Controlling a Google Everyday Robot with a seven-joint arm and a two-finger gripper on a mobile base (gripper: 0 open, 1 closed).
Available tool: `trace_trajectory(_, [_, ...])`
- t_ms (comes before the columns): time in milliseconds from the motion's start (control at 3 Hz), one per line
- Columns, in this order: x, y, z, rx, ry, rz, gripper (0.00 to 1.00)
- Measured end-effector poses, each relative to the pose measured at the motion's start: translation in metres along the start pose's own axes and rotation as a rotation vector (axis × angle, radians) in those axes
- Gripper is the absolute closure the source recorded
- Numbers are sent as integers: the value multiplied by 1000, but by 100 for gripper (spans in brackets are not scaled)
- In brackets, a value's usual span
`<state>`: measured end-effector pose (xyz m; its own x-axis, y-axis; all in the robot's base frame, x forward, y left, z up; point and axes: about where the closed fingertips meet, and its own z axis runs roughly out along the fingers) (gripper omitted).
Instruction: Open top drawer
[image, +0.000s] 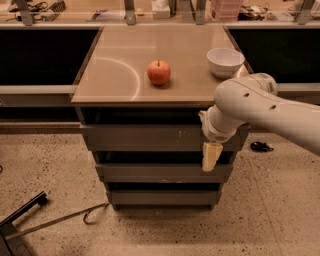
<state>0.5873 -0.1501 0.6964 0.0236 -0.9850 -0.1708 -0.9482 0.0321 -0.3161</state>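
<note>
The top drawer (145, 138) is the widest grey front panel, just under the tabletop, with small pale scratches near its right part. A dark gap shows above it. Two narrower grey drawers (160, 172) sit below it. My gripper (210, 159) hangs pointing down at the end of the white arm (250, 107), in front of the top drawer's right end, and reaches down over the gap to the middle drawer. The drawer's right edge shows below the arm.
A red apple (158, 72) and a white bowl (225, 61) stand on the tan tabletop (115, 75). Dark recesses flank the cabinet. A metal bar with a hook (65, 219) lies on the speckled floor at lower left, and a small dark object (260, 146) lies at right.
</note>
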Motion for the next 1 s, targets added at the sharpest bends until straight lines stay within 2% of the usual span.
trace_trajectory(333, [6, -2, 9, -14, -11, 27, 0])
trace_trajectory(667, [6, 0, 26, -52, -13, 24, 0])
trace_trajectory(1000, [0, -1, 44, -114, -31, 6, 0])
